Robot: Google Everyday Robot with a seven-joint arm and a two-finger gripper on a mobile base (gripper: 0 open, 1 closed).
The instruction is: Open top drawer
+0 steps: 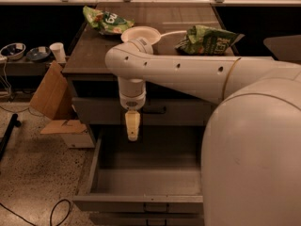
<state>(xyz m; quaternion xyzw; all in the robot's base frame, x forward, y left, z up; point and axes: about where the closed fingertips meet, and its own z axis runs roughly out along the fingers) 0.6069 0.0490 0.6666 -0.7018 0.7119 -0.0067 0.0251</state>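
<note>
Robot arm (188, 74): white, smooth plastic shell, rounded, with small dark holes along it. It reaches from the right across the near edge of the table.

Table (89, 55): dark brown flat top, matt, with a grey metal cabinet under it.

Floor (28, 173): pale speckled stone, with a thin black cable (56, 211) looped on it past the near left corner.

Lower drawer (122, 203): grey metal, pulled well out past the near edge, inside bare, dark handle on its front.

Top drawer (94, 111): wide flat grey front directly under the near edge, pushed in. Its small dark bar handle (157, 110) sits at centre.

Cardboard (49, 95): brown, creased, leaning against the cabinet's left side.

Two crinkled green snack bags: one (106, 20) at the far left corner, the other (209, 39) toward the far right corner.

White round plate (140, 33): between the bags, near the middle of the table top.

White paper cup (58, 52): on a low shelf left of the table.

Gripper (133, 126): cream, narrow, pointing straight down. It hangs in front of the top drawer's lower edge, just left of the dark handle and above the open lower drawer. Clenched or released: cannot tell. Nothing seen in its grasp.
</note>
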